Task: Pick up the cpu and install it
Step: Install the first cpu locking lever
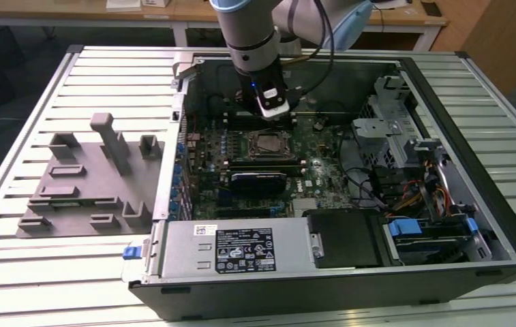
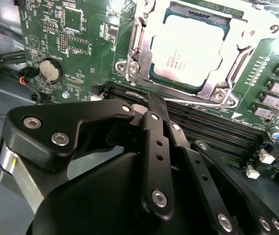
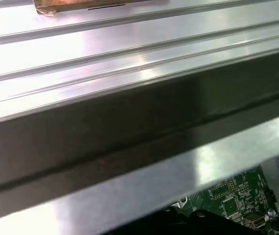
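My gripper (image 2: 155,105) hangs inside the open computer case (image 1: 503,225), just beside the CPU socket (image 1: 270,144) on the motherboard (image 1: 317,178). In the second wrist view the two black fingers (image 2: 154,147) lie pressed together with nothing between them, so I judge the gripper clenched and empty. Their tips stand over the memory slots (image 2: 213,129), close to the socket's edge.

The cpu (image 2: 191,54) lies seated in the socket, its silver top level within the metal bracket (image 2: 134,46). I cannot tell whether the bracket is latched down.

Risks from this position, as I judge them:
- The fingertips stand very near the memory slots. A descent or a sideways sweep could strike the slot walls or the small connectors next to them.
- A push on the bracket or on the cpu lid could shift the chip and bend socket contacts, if the bracket is not locked.
- The arm (image 1: 249,34) passes close to the case's upper wall, and the cables (image 1: 394,184) on the far side of the socket from the grey fixture tray (image 1: 85,184) crowd the drive bay. A wide withdrawal could snag either.

The exterior view shows the whole case, the power supply (image 1: 230,248) and the slatted table (image 1: 21,272). The second wrist view shows the seated chip and my finger closure. The first wrist view shows the case rim (image 3: 129,117) and a corner of green board (image 3: 232,196).
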`<state>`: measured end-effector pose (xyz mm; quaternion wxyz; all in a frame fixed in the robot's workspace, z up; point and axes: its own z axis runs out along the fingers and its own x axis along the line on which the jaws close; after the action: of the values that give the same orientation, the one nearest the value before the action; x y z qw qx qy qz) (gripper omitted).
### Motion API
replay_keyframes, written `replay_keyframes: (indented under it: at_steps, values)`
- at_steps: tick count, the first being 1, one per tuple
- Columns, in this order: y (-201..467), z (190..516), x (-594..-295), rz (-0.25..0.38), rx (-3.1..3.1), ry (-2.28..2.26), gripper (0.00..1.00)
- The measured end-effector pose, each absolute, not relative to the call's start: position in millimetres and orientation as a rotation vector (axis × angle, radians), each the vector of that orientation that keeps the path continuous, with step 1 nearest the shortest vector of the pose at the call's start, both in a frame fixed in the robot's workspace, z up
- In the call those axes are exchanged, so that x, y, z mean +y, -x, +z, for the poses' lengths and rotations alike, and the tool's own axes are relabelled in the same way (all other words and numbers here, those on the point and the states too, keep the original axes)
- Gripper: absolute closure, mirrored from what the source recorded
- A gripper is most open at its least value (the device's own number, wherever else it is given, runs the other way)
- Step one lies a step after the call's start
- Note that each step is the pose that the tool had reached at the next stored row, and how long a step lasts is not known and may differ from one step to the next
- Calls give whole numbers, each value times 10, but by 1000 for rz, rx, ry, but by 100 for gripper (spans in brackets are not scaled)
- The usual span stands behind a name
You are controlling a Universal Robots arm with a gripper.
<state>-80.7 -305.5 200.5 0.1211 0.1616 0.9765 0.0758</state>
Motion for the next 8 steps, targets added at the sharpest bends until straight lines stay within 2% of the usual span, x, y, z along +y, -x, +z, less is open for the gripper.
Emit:
replay_keyframes:
  at_steps: [8]
  values:
    - [826,1986,-3033,218,2834,-511,89]
